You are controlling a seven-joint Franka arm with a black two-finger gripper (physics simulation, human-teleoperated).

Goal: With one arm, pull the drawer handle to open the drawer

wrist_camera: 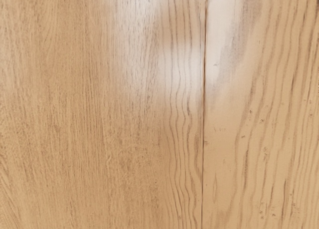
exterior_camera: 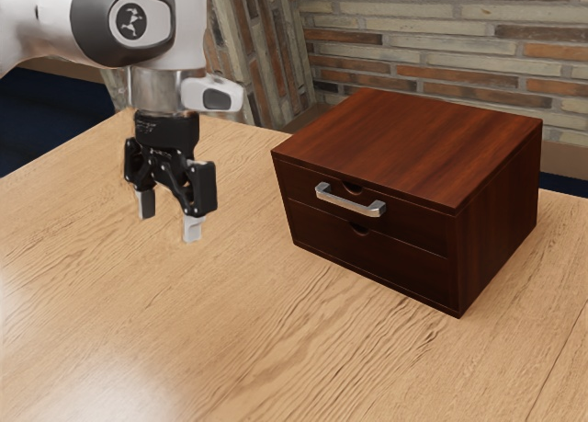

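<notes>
I count one cabinet (exterior_camera: 413,142) on one counter (exterior_camera: 184,330). It has two drawers, an upper drawer (exterior_camera: 413,224) and a lower drawer (exterior_camera: 395,261). I see one handle (exterior_camera: 349,199).

The drawer (exterior_camera: 404,224) was the upper of two in a dark red-brown wooden cabinet (exterior_camera: 413,137), which stood toward the exterior view's right. It was shut, its front level with the cabinet's face. Its handle (exterior_camera: 349,199), a silver bar with bent ends, lay flat across the front's middle, just below a half-round notch.
</notes>
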